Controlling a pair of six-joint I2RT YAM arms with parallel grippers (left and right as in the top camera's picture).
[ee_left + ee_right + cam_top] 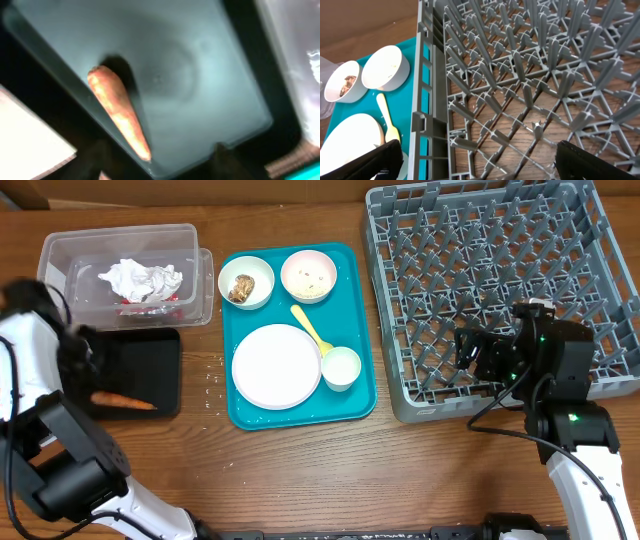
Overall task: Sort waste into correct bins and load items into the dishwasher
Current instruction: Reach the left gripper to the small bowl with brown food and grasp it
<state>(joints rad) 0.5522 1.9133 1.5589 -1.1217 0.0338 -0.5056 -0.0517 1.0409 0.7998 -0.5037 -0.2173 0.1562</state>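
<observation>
Presently found the thin orange stick (pixel 119 114) lying flat on the floor of the shallow black tray (pixel 150 350), near its front edge. Observed the left gripper (pixel 159 159) hanging over that tray, fingers spread wide and gripping nothing. Could not tell from the blurred wrist view whether the stick's narrow tip touches a finger.

Logged the clear plastic tub (pixel 70 255) just behind the black tray. Noted inside it the crumpled white napkin (pixel 141 279), with the red snack wrapper (pixel 150 303) showing beneath at the front wall.

Checked the teal serving tray (pixel 358 300), placed between the bins and the grey dish rack (pixel 480 240):
- Back left: white bowl (pixel 265 272) containing the brown lump (pixel 241 288).
- Back right, just beside it: pale-pink bowl (pixel 288 268) with white rice (pixel 310 280) in it.
- Front left: large round plate (pixel 276 366).
- Front right: small white cup (pixel 340 368), upright and just beside the plate.
- Centre: yellow spoon (pixel 310 327), lying on the tray between the pink bowl and the cup.

Recorded the right gripper (pixel 477 162) held above the rack near its front-left part, fingers set wide apart, holding nothing, clear of the pegs.
</observation>
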